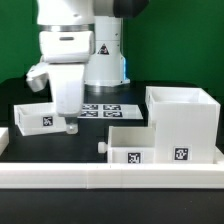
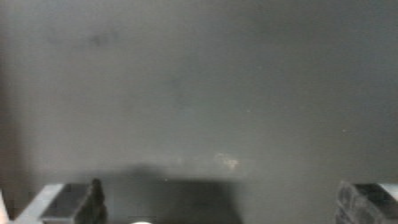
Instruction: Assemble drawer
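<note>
Pincer [image 1: 68,127] hangs between small tray [image 1: 36,117] and marker board [image 1: 108,109].

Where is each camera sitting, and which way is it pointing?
Exterior view: off the arm, looking across the table at the arm, its fingers, the drawer case, the far tray and the near tray.
Wrist view: on the wrist, looking down at bare table between the open fingers.
Shared: the fingers and the table.

Robot lab bench
A white arm [image 1: 72,45] on a black table [image 1: 12,92], green backdrop [image 1: 185,35] behind, the marker board [image 1: 101,109] beside it
</note>
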Motion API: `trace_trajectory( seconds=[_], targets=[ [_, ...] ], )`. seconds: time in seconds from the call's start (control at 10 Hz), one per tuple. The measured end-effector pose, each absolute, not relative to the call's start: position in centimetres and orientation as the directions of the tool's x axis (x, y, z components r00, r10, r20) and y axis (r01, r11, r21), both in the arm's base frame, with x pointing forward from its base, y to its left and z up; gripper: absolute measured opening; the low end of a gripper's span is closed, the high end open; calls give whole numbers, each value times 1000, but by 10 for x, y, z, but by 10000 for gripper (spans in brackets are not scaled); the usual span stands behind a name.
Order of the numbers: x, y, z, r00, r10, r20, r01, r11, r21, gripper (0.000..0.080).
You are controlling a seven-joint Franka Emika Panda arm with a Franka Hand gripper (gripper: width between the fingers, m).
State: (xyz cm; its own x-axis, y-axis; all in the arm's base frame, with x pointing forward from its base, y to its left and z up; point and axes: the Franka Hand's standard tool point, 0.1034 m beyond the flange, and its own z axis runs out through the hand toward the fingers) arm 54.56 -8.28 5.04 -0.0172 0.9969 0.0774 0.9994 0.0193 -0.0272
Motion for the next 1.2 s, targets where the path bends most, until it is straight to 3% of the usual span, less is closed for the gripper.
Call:
trace_trajectory(
  seconds=[0.2,0.6,1.2],
  targets=[
    [543,-85,37,-9,989,150,999,16,-46,649],
    [543,-55,18,13,984,176,997,0,-73,649],
    [566,-29,28,112,980,166,992,-100,-77,649]
  ],
)
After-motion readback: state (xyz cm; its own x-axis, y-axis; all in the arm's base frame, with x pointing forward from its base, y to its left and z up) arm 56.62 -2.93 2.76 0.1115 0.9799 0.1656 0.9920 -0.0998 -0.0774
